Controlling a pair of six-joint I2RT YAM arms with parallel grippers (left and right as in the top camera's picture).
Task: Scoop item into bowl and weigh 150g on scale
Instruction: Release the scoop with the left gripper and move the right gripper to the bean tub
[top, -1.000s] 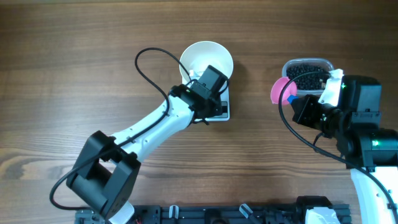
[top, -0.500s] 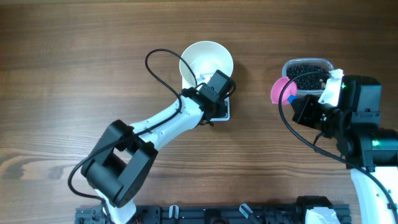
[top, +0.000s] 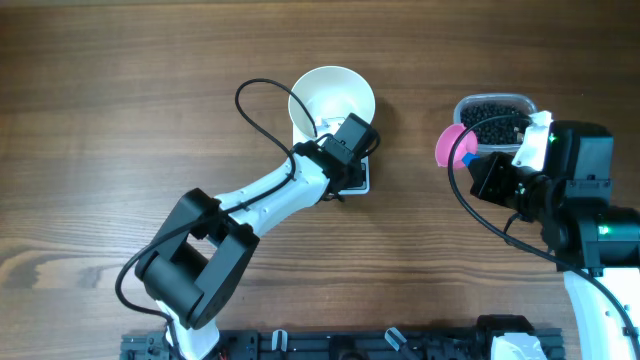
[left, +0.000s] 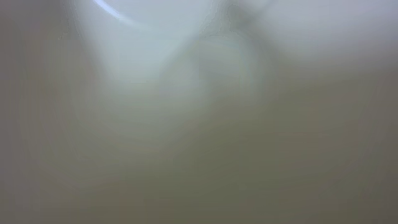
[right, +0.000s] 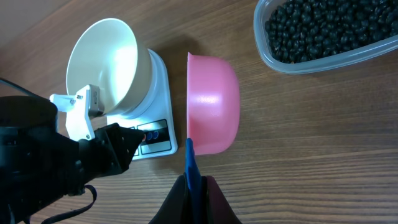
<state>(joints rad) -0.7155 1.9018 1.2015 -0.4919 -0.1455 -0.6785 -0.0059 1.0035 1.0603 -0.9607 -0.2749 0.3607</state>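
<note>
The white bowl (top: 330, 95) sits on the small white scale (right: 159, 127) near the middle of the wooden desk (top: 120, 90), its inside showing smooth white. The left arm reaches across to the scale's front edge. Its dark fingers (right: 127, 142) are pinched together to a point with nothing between them, the tip right at the display and the two round buttons. I cannot tell whether it is actually touching. The left wrist camera gives only a pale blur. Over to the right, the black beans (right: 323, 28) lie heaped in a clear plastic tub (top: 462, 105), well apart from the bowl. The right fingers (right: 175, 204) are clamped on the blue handle of a pink scoop (right: 213, 102), which hangs between the scale and the tub, close beside the tub. From the wrist view the scoop is turned on its side, with its open face toward the scale and its rounded back toward the tub.
</note>
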